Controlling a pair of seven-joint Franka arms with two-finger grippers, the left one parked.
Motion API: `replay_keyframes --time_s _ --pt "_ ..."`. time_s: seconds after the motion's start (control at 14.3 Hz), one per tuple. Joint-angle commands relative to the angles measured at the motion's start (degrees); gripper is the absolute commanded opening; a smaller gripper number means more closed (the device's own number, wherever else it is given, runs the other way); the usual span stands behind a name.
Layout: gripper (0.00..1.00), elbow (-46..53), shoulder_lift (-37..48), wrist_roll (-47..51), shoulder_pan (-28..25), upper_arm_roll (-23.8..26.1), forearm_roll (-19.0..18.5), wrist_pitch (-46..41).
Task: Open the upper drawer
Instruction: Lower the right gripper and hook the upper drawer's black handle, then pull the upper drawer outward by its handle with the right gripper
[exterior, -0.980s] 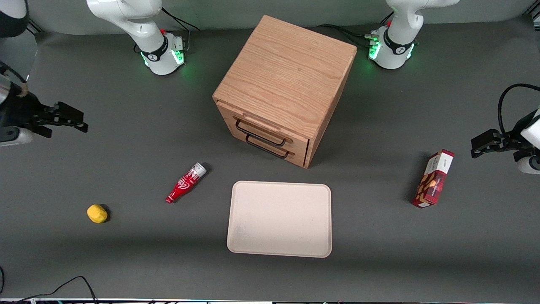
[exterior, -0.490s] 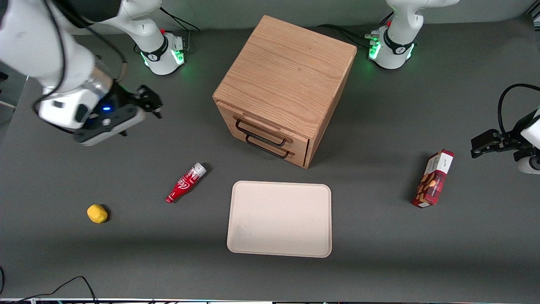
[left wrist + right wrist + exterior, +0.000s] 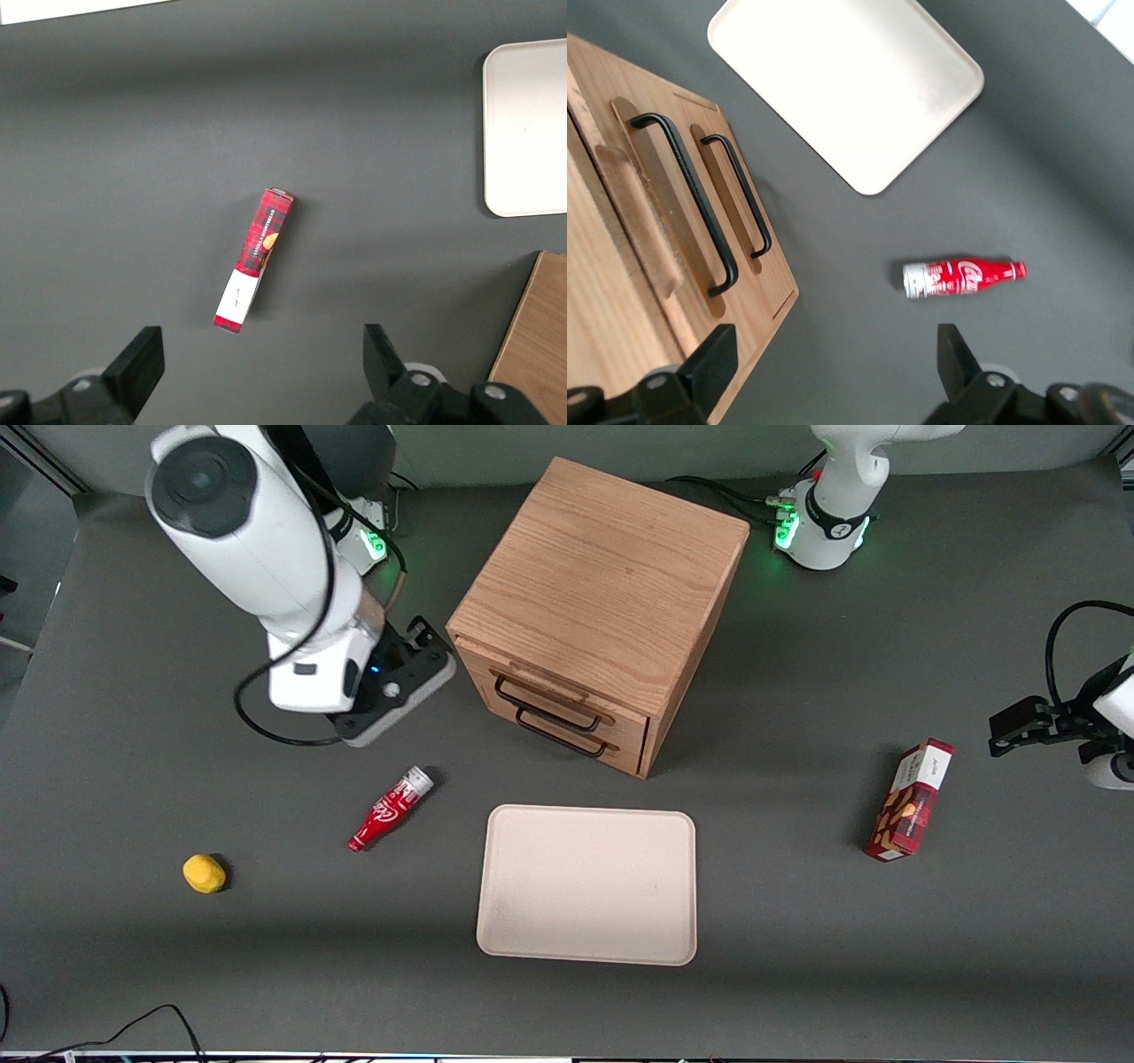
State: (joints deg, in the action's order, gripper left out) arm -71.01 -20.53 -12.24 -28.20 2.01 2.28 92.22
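Note:
The oak cabinet (image 3: 602,576) stands in the middle of the table, its two drawers facing the front camera at an angle. The upper drawer (image 3: 483,666) is shut, and its thin black wire handle (image 3: 542,707) lies just above the lower drawer's like handle (image 3: 563,741). My right gripper (image 3: 422,638) hangs open and empty beside the cabinet's front corner, toward the working arm's end, touching nothing. The right wrist view shows the upper handle (image 3: 687,190), the lower handle (image 3: 740,199), and my gripper (image 3: 833,363) with its fingers (image 3: 713,354) spread wide over bare table.
A cream tray (image 3: 586,884) lies in front of the cabinet, nearer the camera. A red bottle (image 3: 390,809) lies on its side below my gripper, and a yellow lump (image 3: 204,872) lies farther out. A red box (image 3: 911,799) lies toward the parked arm's end.
My right arm has swung in from the table's edge toward the cabinet, bringing the open gripper to the cabinet's front corner. The drawers and other objects have not moved.

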Motion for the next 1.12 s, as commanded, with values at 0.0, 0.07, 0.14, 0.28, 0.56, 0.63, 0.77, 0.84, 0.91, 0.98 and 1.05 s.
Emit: replay_keyframes --time_s 0.0,0.07,0.14,0.28,0.56,0.63,0.77,0.84,0.91,0.98,1.05 --pt "1.00 2.90 -4.42 -2.70 -1.51 0.62 0.45 2.86" --pt "1.00 2.81 -5.91 -2.79 -1.42 2.02 0.62 3.75" --pt "1.00 2.72 -7.05 -2.70 -1.16 3.17 2.28 4.28" --pt "1.00 2.20 -8.38 -3.14 -1.07 3.18 6.93 7.78" --pt "1.00 1.67 -11.10 -7.79 -1.33 3.36 10.72 10.34" --pt "1.00 0.71 -11.28 -8.75 -1.24 3.36 10.90 10.69" --pt "1.00 -1.57 -11.37 -9.29 -1.33 4.32 11.95 12.62" --pt "1.00 -2.80 -11.37 -10.16 -1.24 4.67 11.96 13.59" --pt "1.00 -4.12 -11.37 -12.08 -1.16 4.76 12.05 13.95" --pt "1.00 -5.26 -11.28 -13.67 -0.90 4.85 12.14 13.95" --pt "1.00 -6.23 -11.02 -14.12 -0.81 5.55 12.22 14.04"
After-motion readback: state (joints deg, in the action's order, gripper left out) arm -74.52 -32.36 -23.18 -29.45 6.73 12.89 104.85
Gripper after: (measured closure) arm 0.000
